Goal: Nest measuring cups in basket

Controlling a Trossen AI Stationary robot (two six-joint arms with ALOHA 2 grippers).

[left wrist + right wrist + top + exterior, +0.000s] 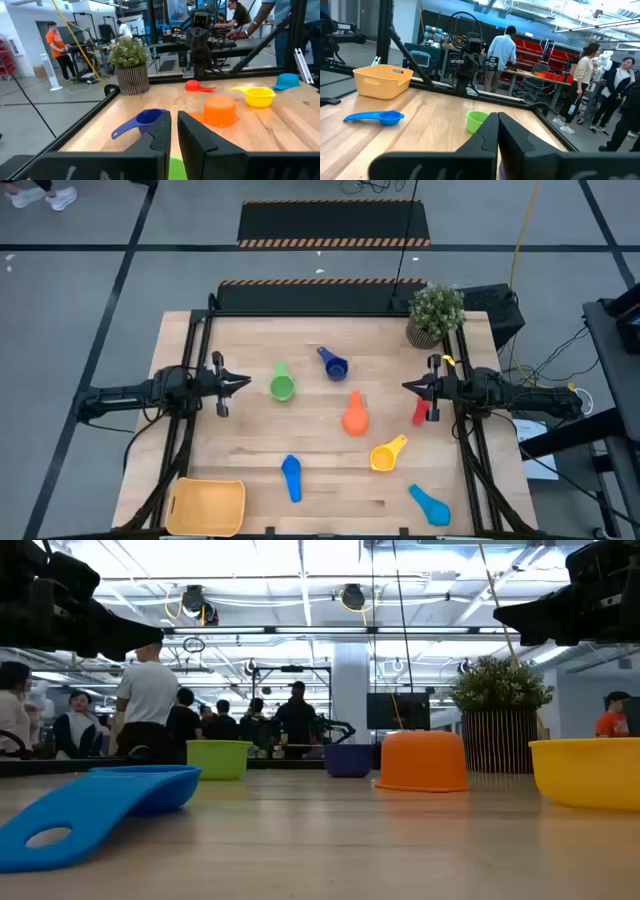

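Several measuring cups lie spread over the wooden table: green [282,385], dark blue [333,364], orange [355,415] mouth down, red [421,412], yellow [387,453], blue [291,477] and light blue [430,503]. The yellow-orange basket [207,506] stands at the near left corner. My left gripper [245,383] hovers at the left side, pointing level toward the green cup, its fingers [160,135] all but together with nothing between them. My right gripper [405,387] hovers at the right side, shut, beside the red cup, touching nothing.
A potted plant [435,313] stands at the far right corner. Dark frame rails [190,430] run along the table's left and right sides. Bare wood lies between the cups in the middle. People stand in the room beyond the table.
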